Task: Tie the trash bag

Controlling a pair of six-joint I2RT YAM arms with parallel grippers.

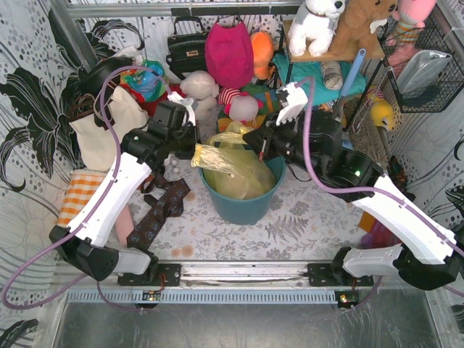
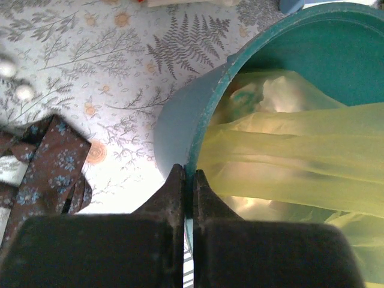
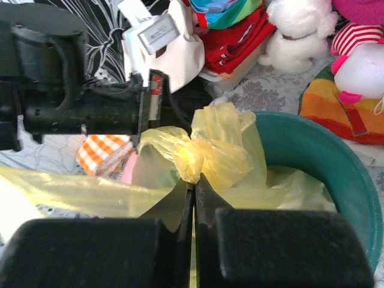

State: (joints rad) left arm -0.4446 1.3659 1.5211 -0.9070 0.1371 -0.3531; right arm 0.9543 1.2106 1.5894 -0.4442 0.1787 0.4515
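The thin, crinkly yellow-green trash bag (image 1: 243, 177) sat inside the round teal bin (image 1: 239, 212) on the leaf-patterned worktop (image 1: 308, 217). Its top was bunched into a shiny, wrinkled lump. The left claw (image 2: 187, 174) was pressed together, beside a stretched flap of the bag by the rim. The right claw (image 3: 193, 180) pinched the see-through plastic.

Walls (image 1: 29, 109) were covered in that black-and-white floral print, and the table (image 1: 304, 221) was all pale fern pattern on top. A wire basket (image 1: 442, 98) hung on the right.
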